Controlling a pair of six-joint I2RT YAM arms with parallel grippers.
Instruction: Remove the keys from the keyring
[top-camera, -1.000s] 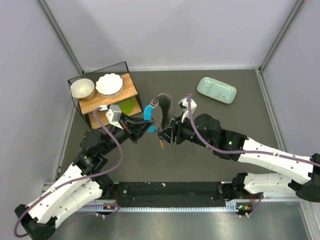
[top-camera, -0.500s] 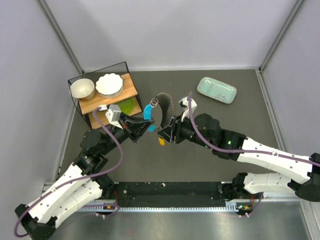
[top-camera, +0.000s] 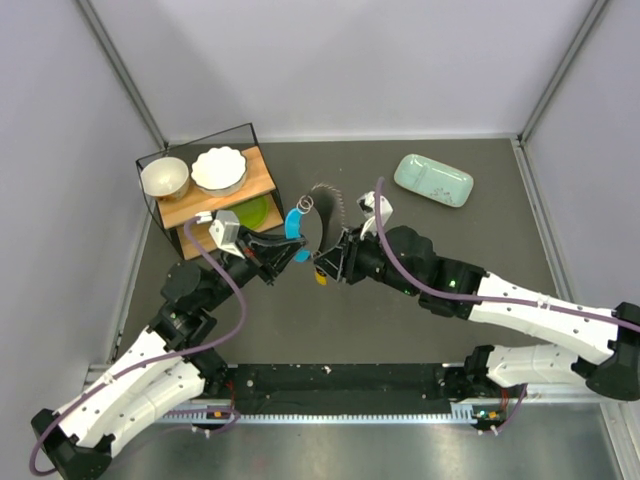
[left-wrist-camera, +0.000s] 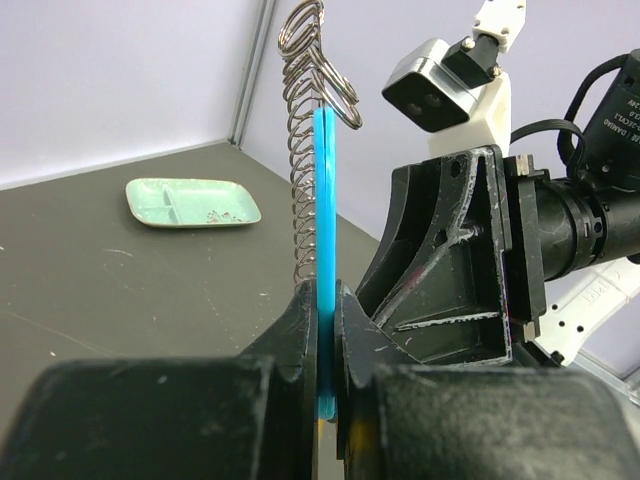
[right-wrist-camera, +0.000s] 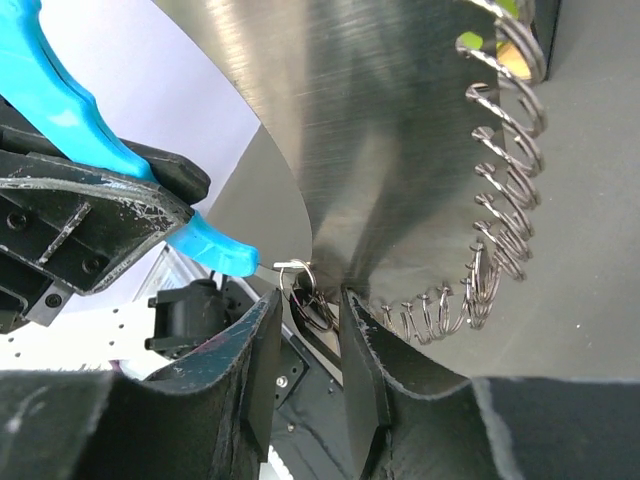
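**Blue key clamped left, coil arcing across to the right jaws**

I'm watching the left gripper (left-wrist-camera: 322, 292) clamping the blue key (left-wrist-camera: 324, 180). Its jaws are closed down to the cover's thickness, and the near end of the cover is poking out beneath them. The key's long axis is lying crosswise in the left jaws. In the top view it is running from near to far, leaning slightly left.

The keyring (left-wrist-camera: 303, 170) is a silvery coiled wire, riding up alongside the blue cover and touching or just beside it. It is ending in a bunch of loops above the key's far tip. From above, the keyring (top-camera: 330, 200) is arcing off the far end of the blue key (top-camera: 293, 225) and bending back toward the right gripper (top-camera: 325, 262). Both ends of the coil are therefore sitting between the two arms, lifted off the table.

The right gripper is sitting just beside the left gripper (top-camera: 280, 252), on the key's right flank and facing it.

In the right wrist view the right gripper (right-wrist-camera: 305, 330) is showing its jaws only narrowly apart. A small ring (right-wrist-camera: 298, 268) and some dark bits are sitting at the mouth. I can't tell whether they are being pinched or just hanging there. A broad brushed metal face (right-wrist-camera: 380, 120) is filling the upper part of that view. It may be a key blade close to the lens, but I'm not sure.

My read is that the right arm is nearer the small ring, so the coming pull should be running away from the left jaws.

A small orange bit (top-camera: 321, 280) is hanging under the right gripper, and I can't identify it. A green tray (top-camera: 433, 180) is lying well apart at far right.
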